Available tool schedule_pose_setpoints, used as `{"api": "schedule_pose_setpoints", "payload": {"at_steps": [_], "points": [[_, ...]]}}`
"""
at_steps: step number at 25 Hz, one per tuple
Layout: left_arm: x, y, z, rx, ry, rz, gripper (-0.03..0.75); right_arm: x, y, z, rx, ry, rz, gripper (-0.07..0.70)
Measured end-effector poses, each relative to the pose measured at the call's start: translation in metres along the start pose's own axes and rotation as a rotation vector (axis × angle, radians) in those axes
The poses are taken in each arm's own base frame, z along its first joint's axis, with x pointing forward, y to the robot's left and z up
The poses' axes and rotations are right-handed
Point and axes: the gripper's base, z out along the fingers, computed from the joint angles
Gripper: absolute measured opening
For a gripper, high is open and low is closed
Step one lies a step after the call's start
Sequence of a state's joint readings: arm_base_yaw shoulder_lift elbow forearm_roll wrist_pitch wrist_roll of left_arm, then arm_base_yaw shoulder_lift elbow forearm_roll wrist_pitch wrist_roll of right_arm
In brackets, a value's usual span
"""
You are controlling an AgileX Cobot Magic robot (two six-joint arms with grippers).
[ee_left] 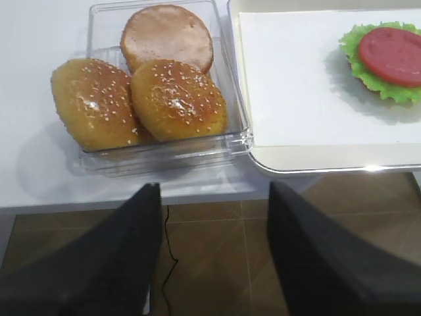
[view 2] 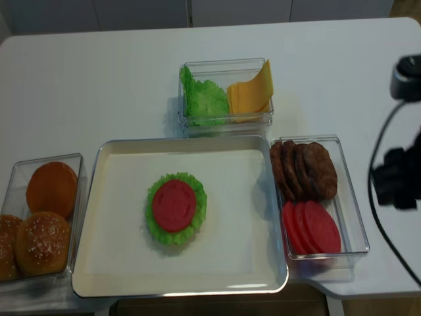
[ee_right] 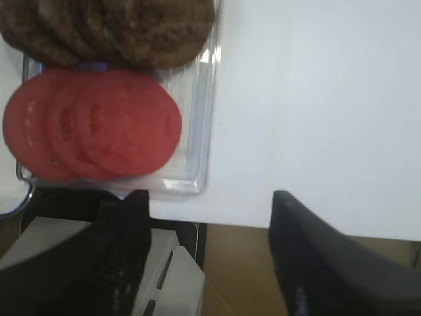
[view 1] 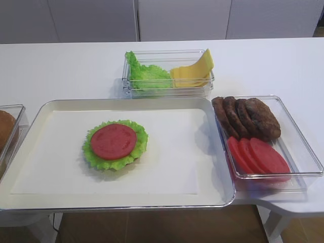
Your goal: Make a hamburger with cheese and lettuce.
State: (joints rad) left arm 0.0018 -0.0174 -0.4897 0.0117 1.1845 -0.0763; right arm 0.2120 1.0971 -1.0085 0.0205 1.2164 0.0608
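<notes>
The hamburger (view 1: 114, 144) lies left of centre on the white tray (view 1: 202, 162): a frilly green leaf on a tan bun rim, with a red tomato slice on top. It also shows in the left wrist view (ee_left: 388, 59) and the realsense view (view 2: 175, 208). Spare lettuce (view 1: 147, 76) and the pale yellow cheese (view 1: 195, 71) share a clear bin behind the tray. My left gripper (ee_left: 214, 191) is open and empty, off the table's front edge below the bun bin. My right gripper (ee_right: 209, 197) is open and empty, off the front edge by the tomato bin.
A clear bin on the right holds dark patties (view 1: 248, 117) and red tomato slices (view 1: 258, 157). A clear bin on the left holds sesame buns (ee_left: 145, 92) and a bun base. Part of the right arm with its cable (view 2: 398, 178) hangs at the table's right edge.
</notes>
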Motion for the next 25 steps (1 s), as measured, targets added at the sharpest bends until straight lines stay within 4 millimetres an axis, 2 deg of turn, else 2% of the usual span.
{"api": "schedule_pose_setpoints", "payload": {"at_steps": [4,13,19,25], "points": [[0.0,0.0,0.0,0.0,0.0,0.0,0.382,0.039,-0.002,-0.007,-0.004,-0.033,0.0,0.426],[0.0,0.0,0.0,0.0,0.0,0.0,0.382,0.119,-0.008,-0.005,-0.014,-0.127,0.021,0.412],[0.0,0.0,0.0,0.0,0.0,0.0,0.382,0.159,-0.01,-0.018,-0.031,-0.297,0.026,0.409],[0.0,0.0,0.0,0.0,0.0,0.0,0.382,0.189,-0.012,-0.031,-0.038,-0.482,-0.014,0.409]]}}
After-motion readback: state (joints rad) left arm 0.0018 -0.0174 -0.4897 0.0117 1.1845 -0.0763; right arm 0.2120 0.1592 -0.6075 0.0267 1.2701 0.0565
